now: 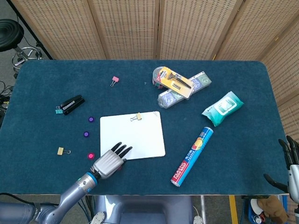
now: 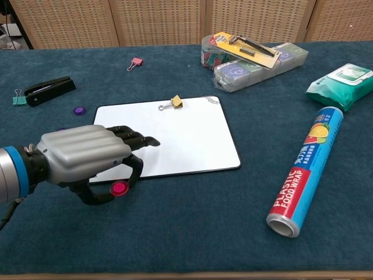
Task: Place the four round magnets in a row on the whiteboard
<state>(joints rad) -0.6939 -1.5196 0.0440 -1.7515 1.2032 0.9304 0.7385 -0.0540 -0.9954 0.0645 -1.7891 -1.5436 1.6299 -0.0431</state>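
Magnets are the business, and in the head view three show on the blue table (image 1: 224, 168) left of the whiteboard (image 1: 133, 135): a purple magnet (image 1: 90, 119), a second purple magnet (image 1: 86, 134) below it, and a pink magnet (image 1: 90, 156) nearest the left hand (image 1: 109, 161). That hand lies at the board's near left corner, fingers reaching onto the white surface; whatever it carries is hidden under it from above. The right hand (image 1: 290, 163) sits far off at the table's right edge with its fingers apart and nothing in them, so the left is plainly the nearer one. In the chest view the left hand (image 2: 87, 160) pinches a fourth, pink-red magnet (image 2: 119, 188) between thumb and a finger, just off the board's near edge (image 2: 175, 173), while the other fingers stretch out over the board. The board lies directly ahead of the fingertips (image 2: 148, 141), its long side running left to right, which is likely the line the row should follow. A round disc has no long axis; it seems to face outward, toward the camera.
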